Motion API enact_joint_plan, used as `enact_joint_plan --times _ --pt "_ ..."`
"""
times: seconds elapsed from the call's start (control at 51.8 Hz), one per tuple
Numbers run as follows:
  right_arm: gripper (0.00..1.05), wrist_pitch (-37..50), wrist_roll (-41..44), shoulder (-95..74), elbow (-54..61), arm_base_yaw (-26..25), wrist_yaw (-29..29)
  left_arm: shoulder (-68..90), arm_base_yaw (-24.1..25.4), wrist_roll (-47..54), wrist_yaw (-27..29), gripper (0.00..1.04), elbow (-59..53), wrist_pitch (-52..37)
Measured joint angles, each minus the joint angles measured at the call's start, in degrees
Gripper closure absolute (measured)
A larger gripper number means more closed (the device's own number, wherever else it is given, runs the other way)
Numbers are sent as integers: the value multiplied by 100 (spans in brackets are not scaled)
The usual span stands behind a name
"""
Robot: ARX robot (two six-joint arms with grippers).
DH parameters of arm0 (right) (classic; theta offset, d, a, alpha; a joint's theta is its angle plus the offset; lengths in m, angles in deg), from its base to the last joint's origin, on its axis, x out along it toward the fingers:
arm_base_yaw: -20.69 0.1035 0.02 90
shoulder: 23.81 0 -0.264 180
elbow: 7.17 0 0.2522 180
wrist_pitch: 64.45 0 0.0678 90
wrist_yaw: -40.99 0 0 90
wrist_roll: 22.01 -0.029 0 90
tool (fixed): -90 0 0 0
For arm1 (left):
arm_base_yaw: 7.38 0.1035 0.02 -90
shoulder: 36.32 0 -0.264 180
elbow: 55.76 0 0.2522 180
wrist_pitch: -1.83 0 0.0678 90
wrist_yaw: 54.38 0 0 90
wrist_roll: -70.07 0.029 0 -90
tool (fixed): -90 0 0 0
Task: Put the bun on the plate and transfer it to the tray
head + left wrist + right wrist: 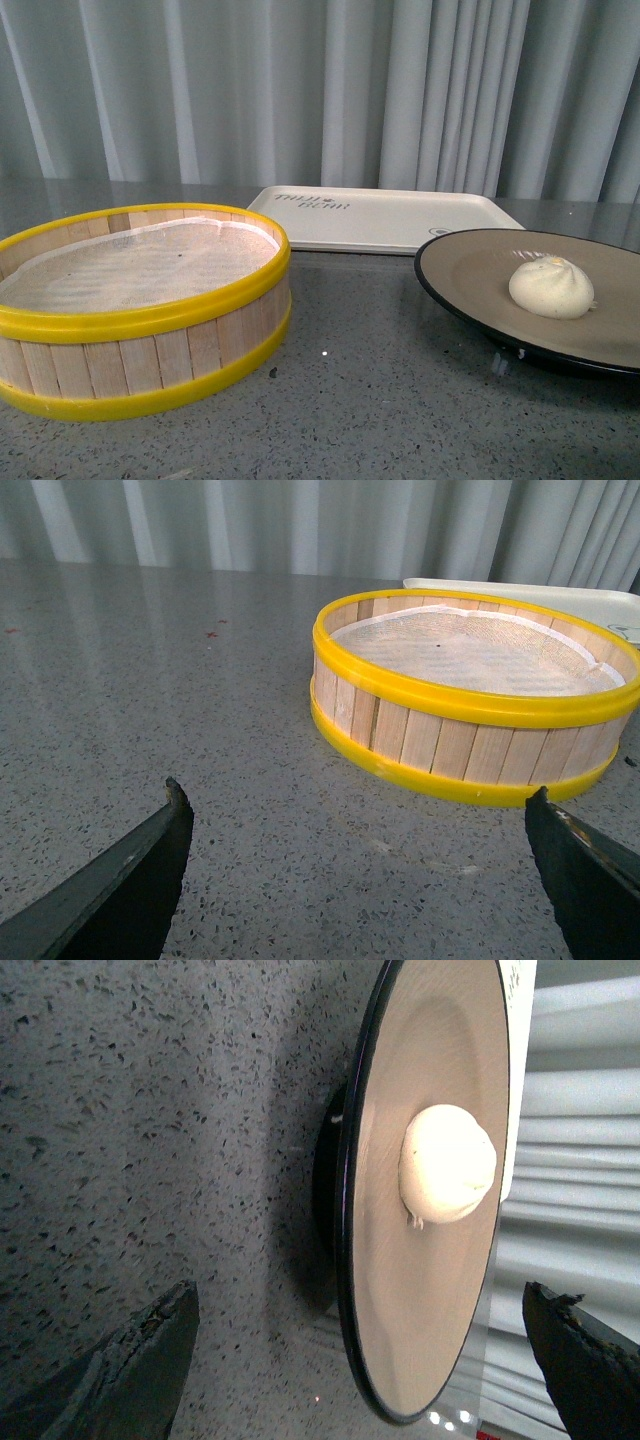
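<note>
Left pincer (pixel 359 792) and right pincer (pixel 360 1290) spread apart, empty. Soft pleated bun (pixel 551 287) sits on glossy black-rimmed round plate (pixel 470 270); flat cream rectangular tray (pixel 400 215) behind, on speckled tabletop (pixel 380 400).

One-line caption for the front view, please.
The bun rests on the plate, tray behind it, steamer basket at left.

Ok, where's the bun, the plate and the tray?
bun (pixel 551 287): front view, middle of its dome.
plate (pixel 468 265): front view, bare inside, left of the bun.
tray (pixel 400 220): front view, its flat middle.
</note>
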Motion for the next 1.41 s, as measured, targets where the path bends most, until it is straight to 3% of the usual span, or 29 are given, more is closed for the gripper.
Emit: enact_joint_plan --times 0.463,0.83,1.023,1.409 --pt "10 861 44 -1226 -304 85 -227 0 0 0 0 7 0 0" --pt "76 1268 142 -1888 -511 131 -107 0 0 0 0 7 0 0" --pt "102 1386 260 -1880 -527 247 2 0 0 0 0 7 0 0" --pt "102 1342 553 -1512 -636 345 61 0 0 0 2 7 0 0"
